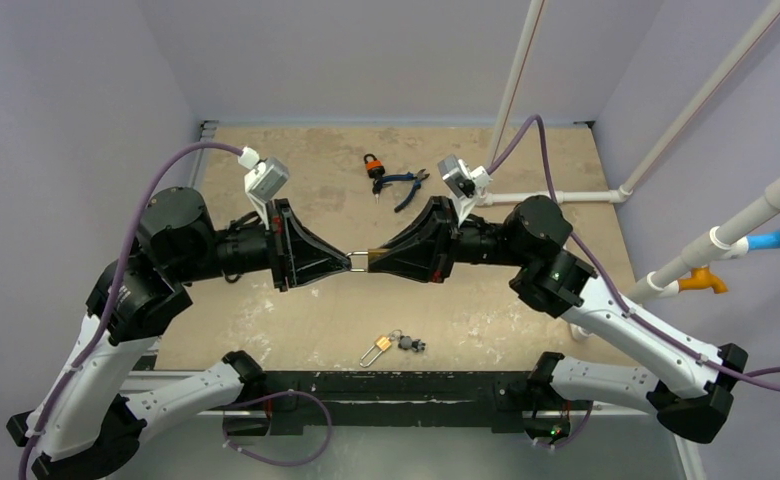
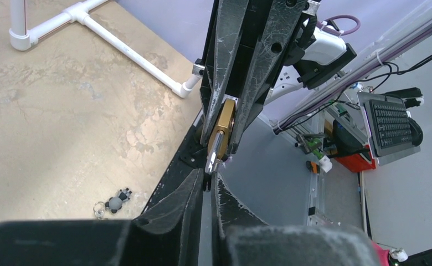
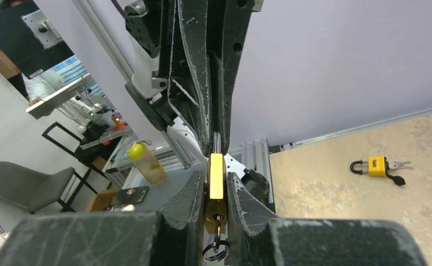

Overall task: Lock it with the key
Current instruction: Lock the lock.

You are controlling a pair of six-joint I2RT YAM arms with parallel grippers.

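Observation:
A brass padlock [image 1: 360, 262] is held in the air between my two grippers over the middle of the table. My right gripper [image 1: 370, 262] is shut on the padlock's brass body [image 3: 216, 185]. A key with a dark ring [image 3: 216, 246] sticks in the keyhole on the end facing the right wrist camera. My left gripper [image 1: 350, 262] faces it from the other side, its fingertips [image 2: 194, 183] closed on the silver shackle [image 2: 214, 155]. The brass body [image 2: 225, 123] shows between the right gripper's fingers in the left wrist view.
A second brass padlock with keys [image 1: 390, 345] lies near the table's front edge. An orange padlock [image 1: 370, 165] and blue pliers [image 1: 406, 185] lie at the back. White PVC pipes [image 1: 556, 197] run along the back right.

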